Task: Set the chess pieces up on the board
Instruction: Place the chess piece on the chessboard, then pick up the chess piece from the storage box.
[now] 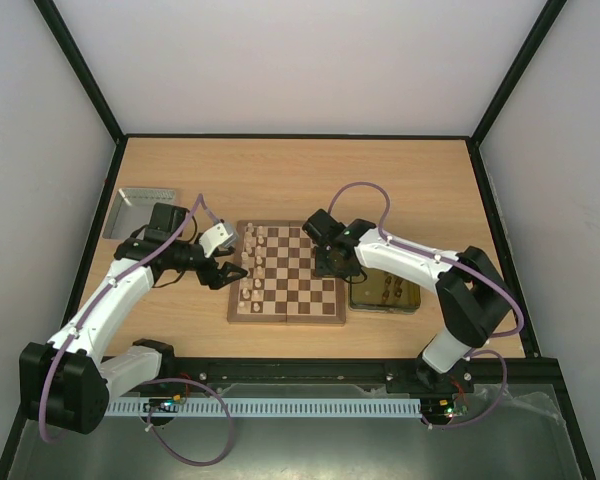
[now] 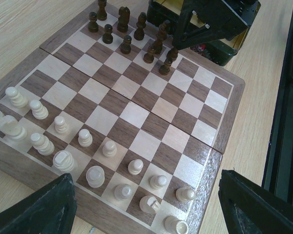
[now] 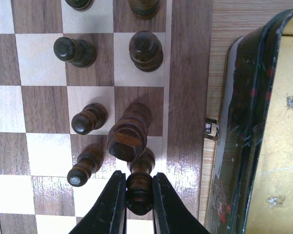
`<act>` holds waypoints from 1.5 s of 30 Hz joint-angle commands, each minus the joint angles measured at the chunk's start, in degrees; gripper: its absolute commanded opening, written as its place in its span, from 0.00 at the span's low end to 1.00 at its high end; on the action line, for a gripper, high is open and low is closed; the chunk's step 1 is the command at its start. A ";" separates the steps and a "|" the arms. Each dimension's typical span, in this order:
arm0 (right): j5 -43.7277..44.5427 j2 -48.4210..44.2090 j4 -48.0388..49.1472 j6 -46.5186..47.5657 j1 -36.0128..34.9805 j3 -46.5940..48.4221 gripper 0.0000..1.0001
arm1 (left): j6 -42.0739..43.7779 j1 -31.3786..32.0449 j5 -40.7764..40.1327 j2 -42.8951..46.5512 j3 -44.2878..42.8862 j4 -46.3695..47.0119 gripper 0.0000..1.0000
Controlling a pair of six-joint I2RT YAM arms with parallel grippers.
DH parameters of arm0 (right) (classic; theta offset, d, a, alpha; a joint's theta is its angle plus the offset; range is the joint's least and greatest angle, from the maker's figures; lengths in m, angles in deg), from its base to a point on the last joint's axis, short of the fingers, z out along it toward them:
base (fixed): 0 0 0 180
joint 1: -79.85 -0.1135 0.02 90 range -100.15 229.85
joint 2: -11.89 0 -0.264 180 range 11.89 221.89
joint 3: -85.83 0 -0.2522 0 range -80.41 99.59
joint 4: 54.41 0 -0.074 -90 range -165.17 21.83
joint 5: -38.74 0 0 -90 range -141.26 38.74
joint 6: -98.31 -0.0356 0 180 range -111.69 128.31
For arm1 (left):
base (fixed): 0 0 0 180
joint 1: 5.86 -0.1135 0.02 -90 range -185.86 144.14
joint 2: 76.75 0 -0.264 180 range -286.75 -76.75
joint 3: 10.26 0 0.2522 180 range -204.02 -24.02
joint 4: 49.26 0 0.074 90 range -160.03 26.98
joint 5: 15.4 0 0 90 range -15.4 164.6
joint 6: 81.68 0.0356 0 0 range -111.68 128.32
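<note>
The board (image 1: 286, 318) lies mid-table. In the left wrist view pale chess pieces (image 2: 109, 147) stand in two rows along its near side, and dark chess pieces (image 2: 126, 44) cluster at the far side. My right gripper (image 3: 138, 179) is shut on a dark chess piece (image 3: 139, 187) at the board's right edge row, next to a taller dark piece (image 3: 129, 136) and two dark pawns (image 3: 88, 118). From above, the right gripper (image 1: 330, 265) is over the board's right side. My left gripper (image 1: 223, 272) hangs open over the pale rows, its fingers (image 2: 44, 209) well apart with nothing between them.
A yellow tray with a dark rim (image 1: 385, 293) sits just right of the board, close beside the right gripper, and its rim (image 3: 234, 122) shows in the right wrist view. A silver metal tray (image 1: 140, 210) lies at the far left. A black rail (image 1: 310, 370) runs along the near edge.
</note>
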 commanded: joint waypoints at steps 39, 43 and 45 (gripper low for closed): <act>4.84 -14.66 -9.13 2.85 12.46 -2.10 0.39 | -0.13 0.30 0.20 0.84 0.56 0.20 0.80; 4.02 -15.37 -6.55 4.25 17.88 -6.89 0.37 | -0.28 0.30 0.01 0.85 0.56 0.23 0.80; 4.12 -14.89 -4.88 4.14 18.93 -8.70 0.35 | -0.31 0.27 0.00 0.77 0.54 0.25 0.80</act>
